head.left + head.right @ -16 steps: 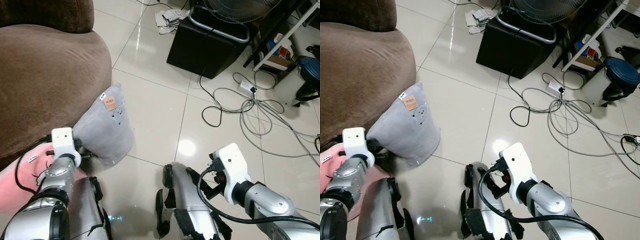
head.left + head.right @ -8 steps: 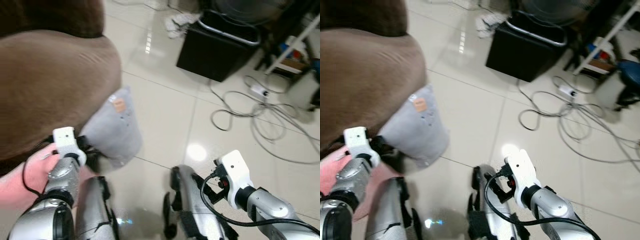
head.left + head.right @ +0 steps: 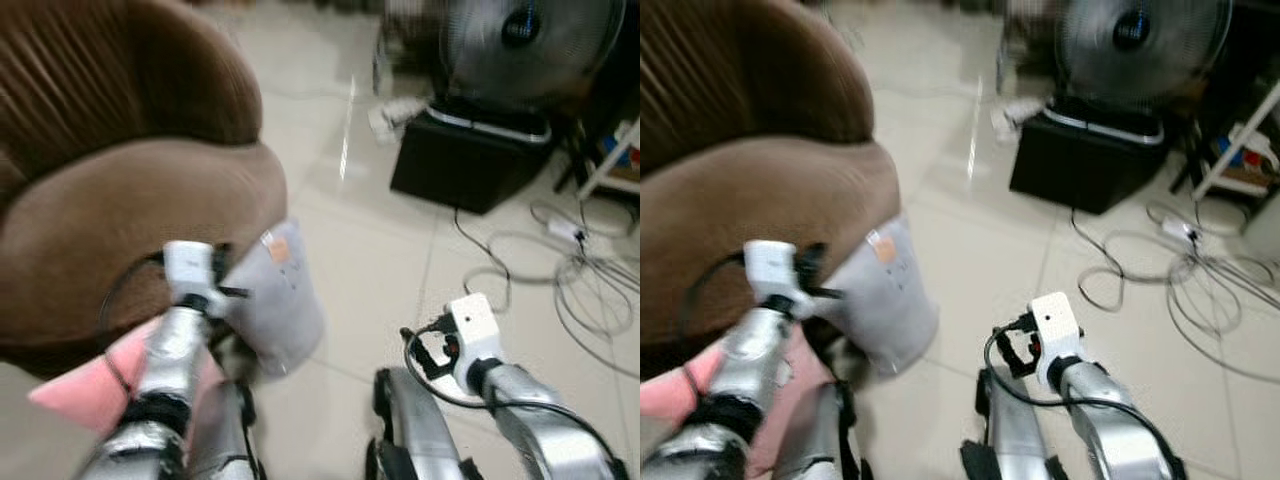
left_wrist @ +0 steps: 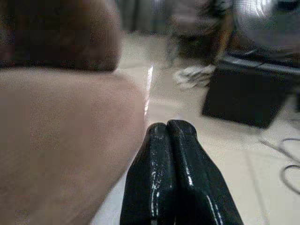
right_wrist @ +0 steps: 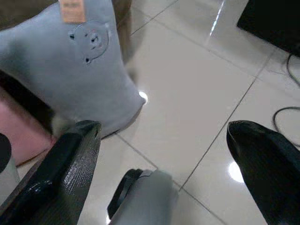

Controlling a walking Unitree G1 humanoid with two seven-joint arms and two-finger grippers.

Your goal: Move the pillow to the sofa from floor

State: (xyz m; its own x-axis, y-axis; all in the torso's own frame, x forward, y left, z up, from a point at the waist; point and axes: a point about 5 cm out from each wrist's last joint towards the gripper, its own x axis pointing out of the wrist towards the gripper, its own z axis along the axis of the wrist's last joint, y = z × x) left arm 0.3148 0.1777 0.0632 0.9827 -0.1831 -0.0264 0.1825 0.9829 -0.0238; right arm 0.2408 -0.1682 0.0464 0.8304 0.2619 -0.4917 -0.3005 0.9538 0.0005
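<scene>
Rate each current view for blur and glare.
Left eye and right eye views: motion-smeared throughout, the fan and cables soft; a streak of glare on the floor tiles. Left wrist view: sofa and background blurred. Right wrist view: sharpest, grey pillow clear, small bright glints on the tiles.

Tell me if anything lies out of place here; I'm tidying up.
The grey pillow stands on the floor, leaning against the brown sofa, with a pink cushion beside it. Loose cables sprawl over the tiles near the fan.
</scene>
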